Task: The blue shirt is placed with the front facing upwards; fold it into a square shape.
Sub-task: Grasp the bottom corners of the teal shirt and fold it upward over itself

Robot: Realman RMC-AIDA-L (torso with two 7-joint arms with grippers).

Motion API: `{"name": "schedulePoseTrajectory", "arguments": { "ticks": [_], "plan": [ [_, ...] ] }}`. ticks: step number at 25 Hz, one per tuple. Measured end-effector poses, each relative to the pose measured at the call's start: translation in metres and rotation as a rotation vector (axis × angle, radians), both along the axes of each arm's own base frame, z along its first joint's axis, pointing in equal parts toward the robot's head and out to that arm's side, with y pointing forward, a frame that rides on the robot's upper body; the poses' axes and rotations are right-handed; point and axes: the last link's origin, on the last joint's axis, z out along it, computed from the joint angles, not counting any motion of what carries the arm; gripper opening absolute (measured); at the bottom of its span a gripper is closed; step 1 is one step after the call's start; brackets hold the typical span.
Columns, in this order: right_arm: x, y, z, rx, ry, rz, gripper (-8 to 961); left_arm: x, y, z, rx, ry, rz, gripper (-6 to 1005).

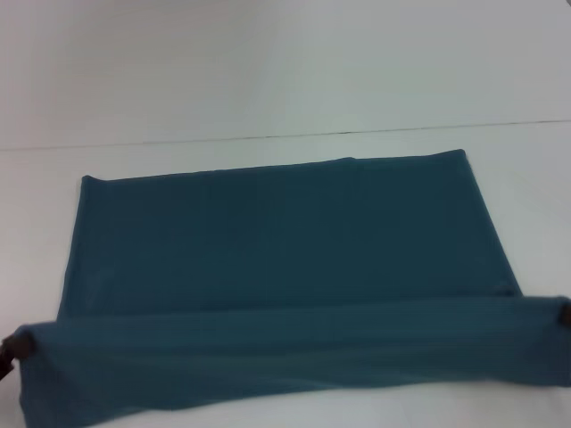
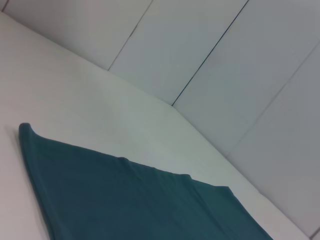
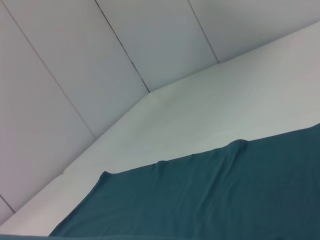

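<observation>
One blue shirt (image 1: 285, 241) on white table (image 1: 268, 71); near edge lifted, clamped by left gripper (image 1: 11, 346) and right gripper (image 1: 564, 314)

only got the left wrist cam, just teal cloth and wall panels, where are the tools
observer: In the head view the left tool is at the near left end of the blue shirt, where it appears to be gripping the fabric.
operator: and the right one
observer: The right tool is at the near right end of the cloth. Only a dark sliver of it shows at the picture's edge.
operator: so what does the near edge look like
observer: It is a band of cloth stretched between both tools, overlapping the flat part. The rest lies spread on the white table, with no lettering showing.
</observation>
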Motion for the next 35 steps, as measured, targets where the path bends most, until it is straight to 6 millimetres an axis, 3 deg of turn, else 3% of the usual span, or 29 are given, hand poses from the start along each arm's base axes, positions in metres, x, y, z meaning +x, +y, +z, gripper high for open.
{"name": "schedulePoseTrajectory", "arguments": {
  "ticks": [22, 35],
  "plan": [
    [-0.019, 0.090, 0.010, 0.041, -0.067, -0.052, 29, 0.016, 0.079, -0.011, 0.023, 0.068, 0.044, 36],
    [-0.043, 0.142, 0.016, 0.093, -0.139, -0.033, 29, 0.034, 0.120, -0.003, 0.112, 0.117, 0.017, 36]
  ]
}}
